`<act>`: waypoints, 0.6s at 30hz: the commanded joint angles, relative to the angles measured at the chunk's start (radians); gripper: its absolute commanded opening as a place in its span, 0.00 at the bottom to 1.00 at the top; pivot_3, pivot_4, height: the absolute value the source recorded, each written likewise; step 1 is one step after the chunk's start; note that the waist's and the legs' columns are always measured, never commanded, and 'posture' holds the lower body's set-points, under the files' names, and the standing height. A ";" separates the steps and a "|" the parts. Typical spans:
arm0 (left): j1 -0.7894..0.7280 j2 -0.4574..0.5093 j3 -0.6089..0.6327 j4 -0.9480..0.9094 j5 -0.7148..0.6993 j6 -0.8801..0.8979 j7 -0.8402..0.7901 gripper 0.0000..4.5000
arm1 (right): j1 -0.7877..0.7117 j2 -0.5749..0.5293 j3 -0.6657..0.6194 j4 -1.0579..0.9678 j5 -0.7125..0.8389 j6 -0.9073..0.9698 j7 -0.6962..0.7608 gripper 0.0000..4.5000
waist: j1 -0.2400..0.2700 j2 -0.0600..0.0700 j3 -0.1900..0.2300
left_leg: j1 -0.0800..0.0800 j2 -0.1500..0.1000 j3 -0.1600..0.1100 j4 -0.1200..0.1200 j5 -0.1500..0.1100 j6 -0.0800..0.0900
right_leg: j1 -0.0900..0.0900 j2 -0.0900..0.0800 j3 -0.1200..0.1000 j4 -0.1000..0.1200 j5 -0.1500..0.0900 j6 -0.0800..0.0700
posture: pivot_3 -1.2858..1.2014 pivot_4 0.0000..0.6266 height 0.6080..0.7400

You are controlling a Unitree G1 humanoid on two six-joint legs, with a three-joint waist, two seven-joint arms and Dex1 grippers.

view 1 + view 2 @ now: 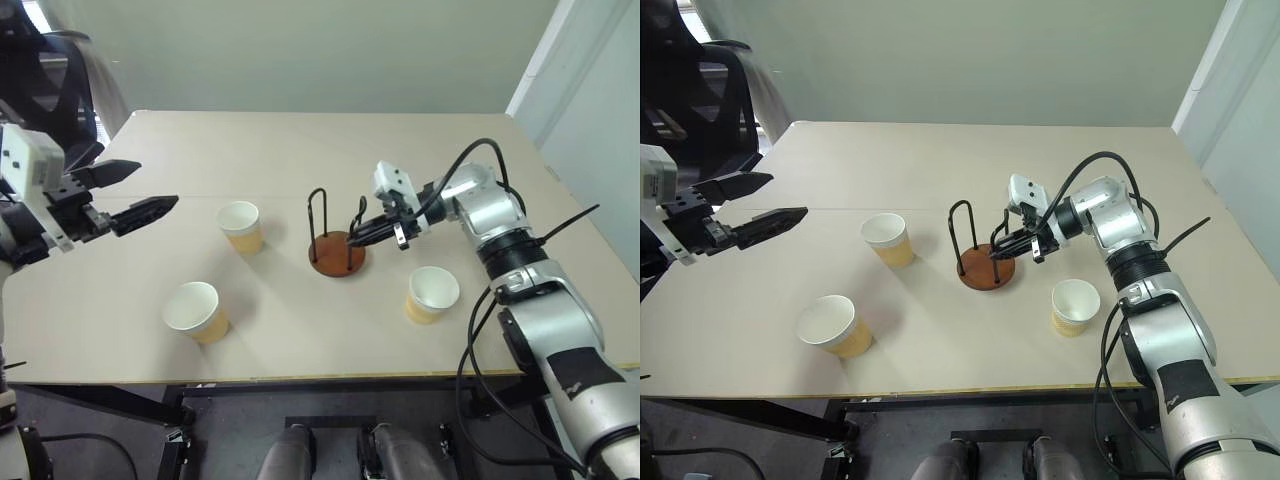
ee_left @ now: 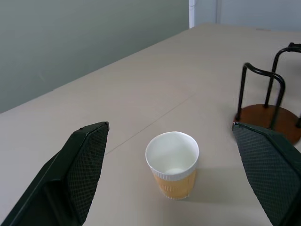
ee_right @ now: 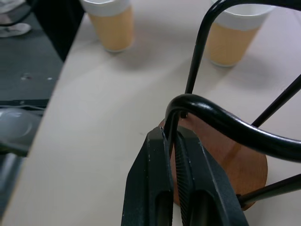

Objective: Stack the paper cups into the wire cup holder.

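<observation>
The wire cup holder, a reddish-brown disc with two black wire loops, stands mid-table. My right gripper reaches in from the right and is shut on the right-hand wire loop, pinching its upright between the fingertips. Three paper cups stand upright and apart: one left of the holder, one near the front left, one at the front right. My left gripper hovers open above the table's left side, pointing toward the cup left of the holder.
The tan table stretches behind the holder. Its front edge runs just in front of the near cups. A dark chair stands off the back-left corner. Black cables hang along my right arm.
</observation>
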 commanded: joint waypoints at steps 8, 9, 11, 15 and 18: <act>-0.021 0.032 0.005 -0.013 0.000 0.004 -0.007 1.00 | 0.000 0.047 0.029 -0.011 -0.010 -0.087 0.042 0.01 | -0.001 0.000 0.000 | 0.000 0.000 0.000 0.000 0.000 0.000 | 0.000 0.000 0.000 0.001 0.000 0.000 | 0.52 0.24 1.00; -0.020 0.033 0.006 -0.015 -0.001 0.005 -0.006 1.00 | -0.005 0.053 0.031 -0.001 -0.012 -0.096 0.041 0.01 | -0.001 0.000 0.000 | 0.000 0.000 0.000 0.000 0.000 0.000 | 0.000 0.000 0.000 0.001 0.000 0.000 | 0.52 0.24 1.00; -0.017 0.034 0.007 -0.020 -0.002 0.008 -0.005 1.00 | -0.013 0.065 0.034 0.022 -0.019 -0.118 0.040 0.01 | -0.001 0.000 0.000 | 0.000 0.000 0.000 0.000 0.000 0.000 | 0.000 0.000 0.000 0.001 0.000 -0.001 | 0.52 0.24 1.00; -0.012 0.036 0.013 -0.028 -0.003 0.013 -0.001 1.00 | -0.033 0.080 0.042 0.079 -0.038 -0.172 0.043 0.01 | -0.001 0.000 0.000 | 0.000 0.000 0.000 0.000 0.000 0.000 | 0.000 0.000 0.000 0.001 0.000 -0.001 | 0.52 0.24 1.00; -0.009 0.036 0.016 -0.032 -0.002 0.015 0.002 1.00 | -0.056 0.093 0.041 0.130 -0.052 -0.212 0.043 0.01 | -0.001 0.000 0.000 | 0.000 0.000 0.000 0.000 0.000 0.000 | 0.000 0.000 0.000 0.001 0.000 -0.001 | 0.52 0.24 1.00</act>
